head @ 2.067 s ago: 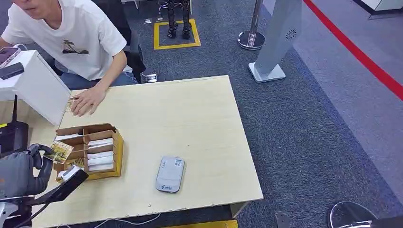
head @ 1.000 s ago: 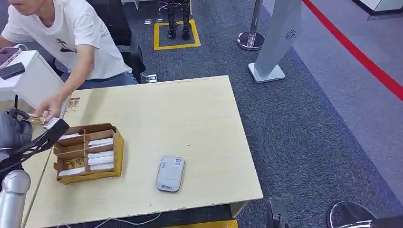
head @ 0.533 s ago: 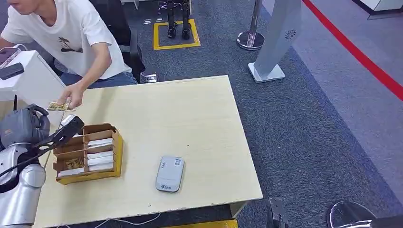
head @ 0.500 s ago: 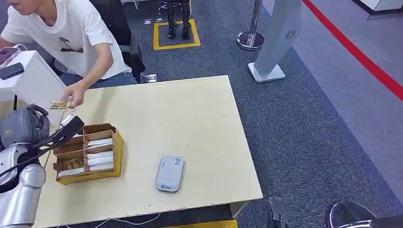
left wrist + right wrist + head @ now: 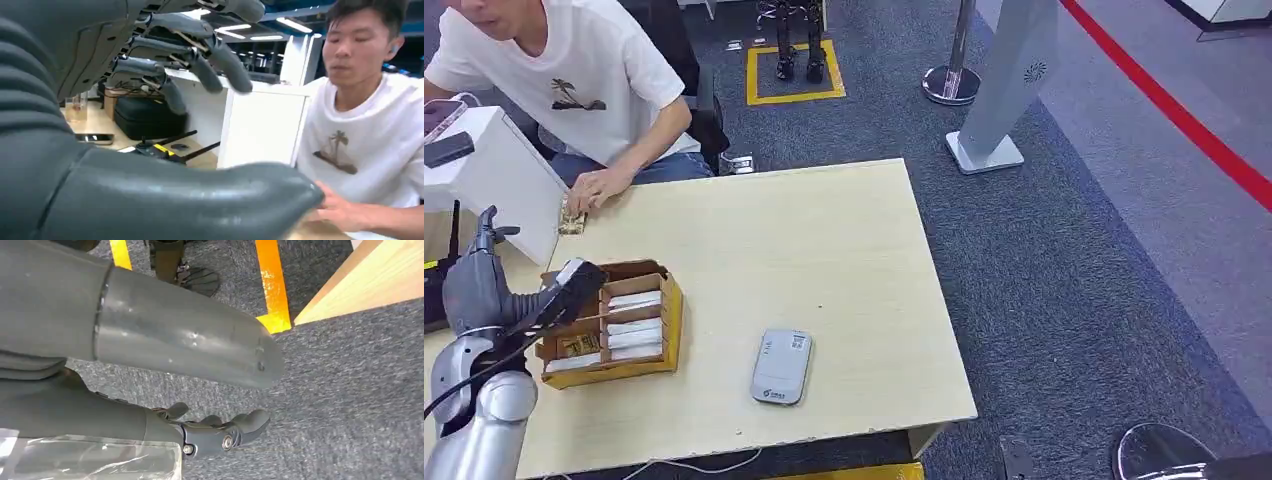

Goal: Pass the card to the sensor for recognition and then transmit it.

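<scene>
Cardboard tray sat just beside my empty, spread left robot hand at lower left, so it risked a knock, while the card lay under the person's hand on the surface, upper left.

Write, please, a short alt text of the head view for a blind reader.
The robot's left hand hangs open and empty beside a cardboard box of cards on a wooden table. A seated person's hand presses a card down at the far edge.

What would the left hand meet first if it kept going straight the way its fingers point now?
Probably the white box just beyond the left hand, whose open fingers aim at its side panel; depth is unclear, so it might pass just beside it.
</scene>
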